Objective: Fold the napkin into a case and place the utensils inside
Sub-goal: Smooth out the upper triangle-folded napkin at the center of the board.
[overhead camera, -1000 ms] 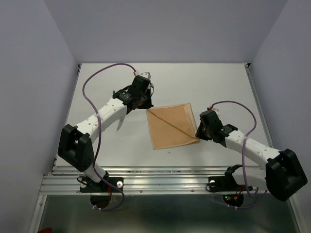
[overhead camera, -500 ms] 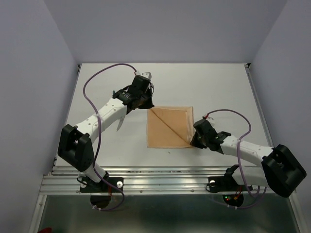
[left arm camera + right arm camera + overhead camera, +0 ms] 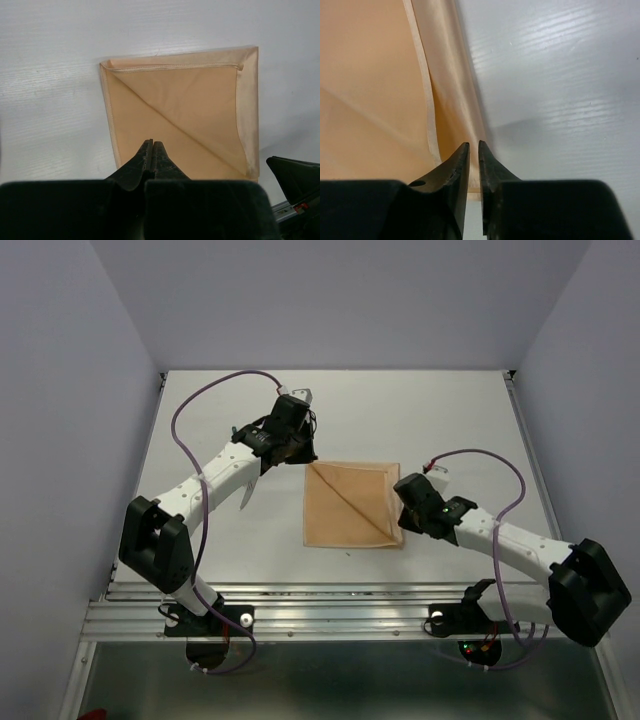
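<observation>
The peach-tan napkin lies flat on the white table as a folded square with a diagonal crease. It lies in the middle of the left wrist view and on the left side of the right wrist view. My left gripper is shut over the napkin's left part, nothing showing between its fingers. At the napkin's near-right corner, my right gripper has its jaws a narrow gap apart, and the hem lies flat under the tips. A slim dark sliver lies by the left forearm; I cannot tell whether it is one of the utensils.
The white table is closed in by pale walls on the left, the right and at the back. An aluminium rail runs along the near edge by the arm bases. Purple cables loop above both arms.
The right gripper swung the napkin's near-right corner toward the near edge, squaring the cloth with the table. Its jaws then parted slightly. The left arm stayed still.
</observation>
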{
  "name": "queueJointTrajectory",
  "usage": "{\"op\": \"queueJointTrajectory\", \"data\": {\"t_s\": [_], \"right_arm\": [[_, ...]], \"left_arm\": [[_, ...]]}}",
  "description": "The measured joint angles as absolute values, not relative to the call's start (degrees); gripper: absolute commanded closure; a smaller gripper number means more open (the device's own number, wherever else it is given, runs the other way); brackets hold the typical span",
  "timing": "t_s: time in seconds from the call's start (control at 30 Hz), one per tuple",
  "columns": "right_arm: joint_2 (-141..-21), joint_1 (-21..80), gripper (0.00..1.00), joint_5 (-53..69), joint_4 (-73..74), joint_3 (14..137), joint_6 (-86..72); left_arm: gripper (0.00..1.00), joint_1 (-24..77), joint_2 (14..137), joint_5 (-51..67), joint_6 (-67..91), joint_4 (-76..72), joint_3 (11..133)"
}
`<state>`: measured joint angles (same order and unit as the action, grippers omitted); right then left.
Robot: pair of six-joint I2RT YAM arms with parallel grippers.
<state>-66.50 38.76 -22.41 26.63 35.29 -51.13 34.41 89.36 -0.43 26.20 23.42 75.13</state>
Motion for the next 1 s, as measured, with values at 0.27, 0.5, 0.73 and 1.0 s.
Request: {"op": "queueJointTrajectory", "data": {"t_s": [0.27, 0.5, 0.73, 1.0], "right_arm": [[-78.59, 31.73, 0.68, -23.4, 25.54, 46.17, -43.86], [-90.11, 25.08, 0.59, -17.06, 20.99, 56.55, -37.78], [-99.31, 24.18, 0.62, -12.32, 19.86, 65.63, -32.8], [-104.73, 23.9, 0.62, -9.67, 19.03, 68.79, -30.39]], "left_arm": [[1.0, 34.41, 87.92, 0.12, 26.17, 23.44, 75.13], [1.0, 34.41, 85.32, 0.69, 26.02, 23.55, 74.46], [1.0, 34.41, 84.93, 1.06, 25.61, 23.64, 74.46], [1.0, 34.41, 84.93, 1.26, 25.34, 23.79, 74.46]]}}
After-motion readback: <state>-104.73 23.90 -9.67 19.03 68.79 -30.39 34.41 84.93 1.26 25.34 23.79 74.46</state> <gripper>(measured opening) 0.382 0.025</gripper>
